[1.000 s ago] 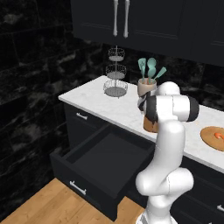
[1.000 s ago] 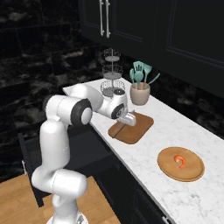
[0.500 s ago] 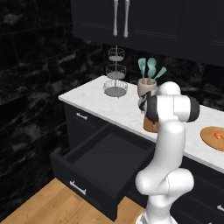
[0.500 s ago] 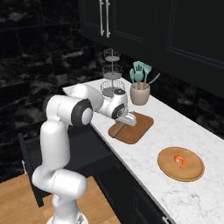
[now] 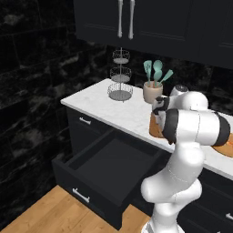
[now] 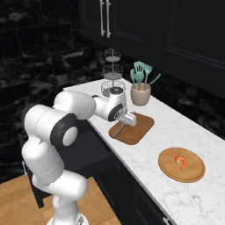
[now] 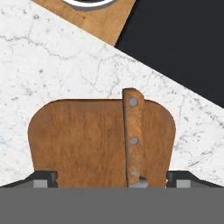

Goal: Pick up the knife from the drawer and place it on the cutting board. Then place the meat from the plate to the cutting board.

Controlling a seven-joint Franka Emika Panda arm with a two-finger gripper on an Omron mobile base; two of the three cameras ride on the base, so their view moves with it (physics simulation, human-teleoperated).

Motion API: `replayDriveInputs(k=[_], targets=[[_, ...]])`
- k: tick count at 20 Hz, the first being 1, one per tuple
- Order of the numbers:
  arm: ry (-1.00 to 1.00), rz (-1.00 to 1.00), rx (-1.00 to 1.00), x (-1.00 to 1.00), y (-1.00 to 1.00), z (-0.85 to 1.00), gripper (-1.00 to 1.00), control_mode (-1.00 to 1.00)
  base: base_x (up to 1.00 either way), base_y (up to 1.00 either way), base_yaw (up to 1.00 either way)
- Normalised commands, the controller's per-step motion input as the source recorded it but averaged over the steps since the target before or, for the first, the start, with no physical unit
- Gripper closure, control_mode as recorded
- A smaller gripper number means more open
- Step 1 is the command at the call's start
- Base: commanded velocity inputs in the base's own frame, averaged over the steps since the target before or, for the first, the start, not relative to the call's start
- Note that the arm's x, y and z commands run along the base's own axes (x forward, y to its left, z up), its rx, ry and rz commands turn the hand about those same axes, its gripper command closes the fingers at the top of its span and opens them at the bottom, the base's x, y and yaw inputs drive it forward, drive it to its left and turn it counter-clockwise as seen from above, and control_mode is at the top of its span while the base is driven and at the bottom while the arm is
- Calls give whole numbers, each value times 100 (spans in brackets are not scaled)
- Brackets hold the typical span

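Observation:
The knife lies flat on the cutting board, its wooden handle running along the board's length and its blade end hidden at the bottom of the hand view. My gripper hangs just above it, open, with one fingertip on each side of the board and nothing between them. From the right base view the gripper sits over the cutting board on the marble counter. The meat rests on the round plate further right. The drawer stands pulled out below the counter, with a dark interior.
A crock of teal spatulas and a tiered wire basket stand behind the board by the wall. Black cabinets hang overhead. The open drawer juts over the wooden floor in front of the counter.
The jaws have spread wide and let go of the knife, which now lies on the board. The arm's elbow has shifted, with the gripper still over the board.

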Motion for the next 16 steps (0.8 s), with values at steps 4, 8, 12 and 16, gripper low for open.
replayDriveInputs(k=[4, 8, 12, 16], targets=[[0, -7, 0, -59, -40, 37, -100, -100, 0, 0, 0], [1, -14, 0, -57, -56, 38, -100, -100, 0, 0, 0], [3, -18, 0, -66, -60, 44, -100, -100, 0, 0, 0], [10, -20, 0, -58, -72, 3, -100, -100, 0, 0, 0]])
